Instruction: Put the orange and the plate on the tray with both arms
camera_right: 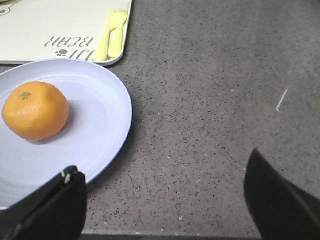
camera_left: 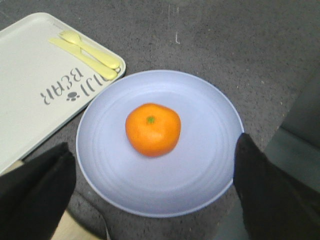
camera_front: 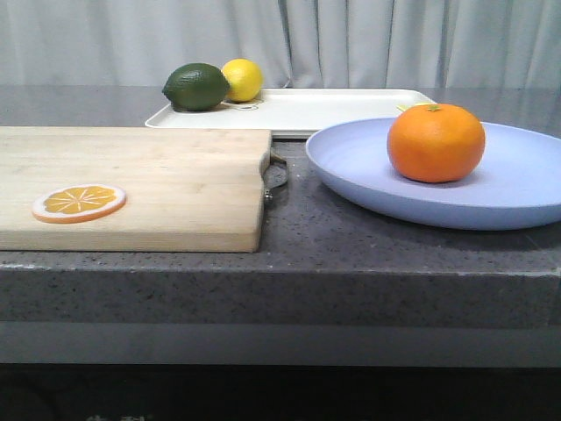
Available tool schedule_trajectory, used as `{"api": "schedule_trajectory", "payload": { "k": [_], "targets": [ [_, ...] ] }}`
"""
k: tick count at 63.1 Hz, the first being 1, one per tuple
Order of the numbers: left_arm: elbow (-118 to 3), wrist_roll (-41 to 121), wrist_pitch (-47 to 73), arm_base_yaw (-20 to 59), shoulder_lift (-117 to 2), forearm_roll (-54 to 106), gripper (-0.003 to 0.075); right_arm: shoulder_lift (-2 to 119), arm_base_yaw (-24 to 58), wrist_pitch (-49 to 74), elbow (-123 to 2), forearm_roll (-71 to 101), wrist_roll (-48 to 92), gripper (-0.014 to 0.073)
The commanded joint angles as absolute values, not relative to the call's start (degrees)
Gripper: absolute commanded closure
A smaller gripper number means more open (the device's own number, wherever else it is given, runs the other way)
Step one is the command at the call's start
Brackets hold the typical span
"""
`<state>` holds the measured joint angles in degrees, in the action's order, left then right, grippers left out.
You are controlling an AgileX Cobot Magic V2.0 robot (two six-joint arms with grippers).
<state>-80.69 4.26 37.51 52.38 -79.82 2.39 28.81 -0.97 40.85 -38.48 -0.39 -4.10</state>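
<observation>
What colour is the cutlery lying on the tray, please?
Pale yellow; the cutlery on the off-white tray shows best in the left wrist view.

A kitchen-like mock-up: speckled stone counter (camera_front: 289,263), wooden cutting board (camera_front: 158,184), grey curtain (camera_front: 368,39) behind.

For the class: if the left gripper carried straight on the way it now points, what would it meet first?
Most likely the orange, sitting mid-plate between the open left gripper fingers; depth is hard to judge, so the plate's surface could come first.

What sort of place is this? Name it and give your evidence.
Probably a staged kitchen-counter setup: a speckled dark countertop, a wooden cutting board, and an orange on a plate near a tray, curtain behind.
</observation>
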Motion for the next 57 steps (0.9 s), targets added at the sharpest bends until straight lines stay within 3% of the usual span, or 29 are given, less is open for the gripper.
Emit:
{"api": "schedule_trajectory", "payload": {
  "k": [1, 28, 57],
  "targets": [
    [-76.6, 3.4, 32.9, 51.6, -72.1, 2.5, 0.0101, 29.5, -1.3, 37.2, -40.1, -1.1, -4.1, -0.005],
    [-59.4, 1.7, 40.6, 41.7, -49.6, 2.1, 0.0101, 33.9, -1.3, 43.3, -40.9, 0.0, -4.1, -0.005],
    [-54.6, 1.7, 42.7, 36.4, -40.8, -1.6, 0.0101, 59.0, -1.4, 59.5, -59.1, 0.8, -0.5, -0.005]
  ]
}}
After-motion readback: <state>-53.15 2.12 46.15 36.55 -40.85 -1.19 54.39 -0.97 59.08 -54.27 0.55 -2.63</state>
